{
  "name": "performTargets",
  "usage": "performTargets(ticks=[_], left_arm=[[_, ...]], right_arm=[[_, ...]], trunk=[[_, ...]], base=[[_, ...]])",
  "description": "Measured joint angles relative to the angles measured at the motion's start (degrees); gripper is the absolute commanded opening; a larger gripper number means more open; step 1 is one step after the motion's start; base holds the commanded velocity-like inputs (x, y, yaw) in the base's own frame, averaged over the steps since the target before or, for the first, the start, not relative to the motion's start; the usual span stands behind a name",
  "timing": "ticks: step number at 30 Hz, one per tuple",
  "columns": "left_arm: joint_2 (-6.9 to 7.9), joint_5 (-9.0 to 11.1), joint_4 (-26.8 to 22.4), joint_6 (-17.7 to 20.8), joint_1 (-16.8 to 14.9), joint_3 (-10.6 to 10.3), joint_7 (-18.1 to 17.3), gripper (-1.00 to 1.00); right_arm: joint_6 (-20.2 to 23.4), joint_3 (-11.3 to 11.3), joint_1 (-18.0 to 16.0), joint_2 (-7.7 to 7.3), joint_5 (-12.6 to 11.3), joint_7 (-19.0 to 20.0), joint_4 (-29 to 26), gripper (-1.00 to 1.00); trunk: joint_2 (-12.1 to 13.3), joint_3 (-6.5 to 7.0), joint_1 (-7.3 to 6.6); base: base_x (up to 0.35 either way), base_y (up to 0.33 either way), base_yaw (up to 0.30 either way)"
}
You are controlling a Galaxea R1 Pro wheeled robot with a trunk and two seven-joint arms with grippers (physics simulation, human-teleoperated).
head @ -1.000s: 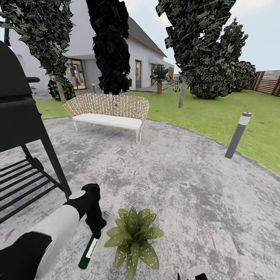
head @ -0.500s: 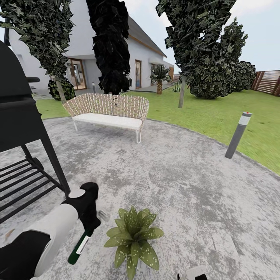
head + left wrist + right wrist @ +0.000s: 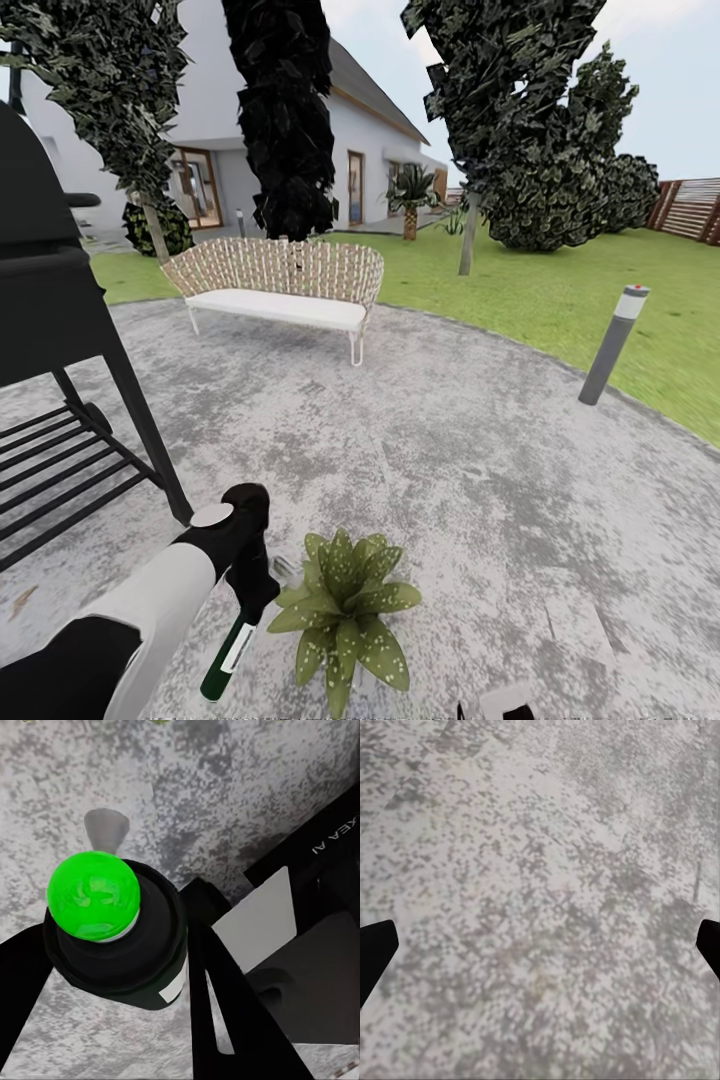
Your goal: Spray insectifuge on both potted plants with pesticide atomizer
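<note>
Head view: the left hand [image 3: 250,590] is gripping the pesticide atomizer [image 3: 228,655] near its top, the dark green body with a white label hanging down and tilted toward the robot, just above the grey speckled paving [image 3: 480,470]. The atomizer is sitting just beside one potted plant [image 3: 343,608], on the plant's left side; the pale spray head [image 3: 285,570] is pointing toward the leaves, and whether it is touching them cannot be told. The plant is standing on the paving close in front of the robot, its olive speckled leaves spreading in a low rosette. Left wrist view: the two dark fingers [image 3: 217,1005] are closing on either side of the atomizer's black body [image 3: 120,952], with the bright green dot [image 3: 93,896] on top and the grey nozzle [image 3: 105,829] projecting over the paving. Right wrist view: the right hand [image 3: 540,945] is standing wide, its two dark fingertips [image 3: 375,949] sitting at opposite edges of the frame with bare paving between them, holding nothing. Surroundings in the head view: a black grill [image 3: 60,330] is standing at the left, a wicker bench [image 3: 275,285] with a white seat is sitting farther back on the paving, a grey bollard light [image 3: 612,345] is standing at the lawn's [image 3: 560,300] edge, and a white house [image 3: 340,140] and a brown slat fence [image 3: 690,210] are lying beyond
</note>
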Motion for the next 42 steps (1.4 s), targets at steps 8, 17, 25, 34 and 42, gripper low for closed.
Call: performTargets(ticks=[8,17,25,34,42], left_arm=[[0.49,-0.79,-1.55,-0.16,-0.37,-0.56,0.34,-1.00],[1.02,-4.97,-1.70,-0.02,-0.84,-0.43,2.47,-1.00],[0.88,-4.32,-8.15,0.26,-0.06,0.24,5.19,-1.00],[1.07,-4.05,-7.38,0.03,0.06,3.54,4.85,-1.00],[0.96,-4.06,-7.35,0.03,0.04,3.62,4.87,-1.00]], right_arm=[[0.00,0.04,0.00,-0.01,0.06,0.00,0.00,1.00],[0.00,0.05,0.02,-0.01,0.08,0.00,0.00,1.00],[0.00,0.07,0.04,-0.01,0.15,0.00,0.00,1.00],[0.00,0.09,0.05,-0.10,0.35,0.09,0.00,1.00],[0.00,0.08,0.05,-0.25,0.31,0.09,0.00,1.00]], trunk=[[-3.21,-2.04,1.76],[-4.83,-3.01,2.64],[-4.83,-3.32,2.64],[-4.83,-3.33,2.64],[-4.83,-3.33,2.64]], base=[[0.000,0.000,0.000],[0.000,0.000,0.000],[0.000,0.000,0.000],[0.000,0.000,0.000],[0.000,0.000,0.000]])
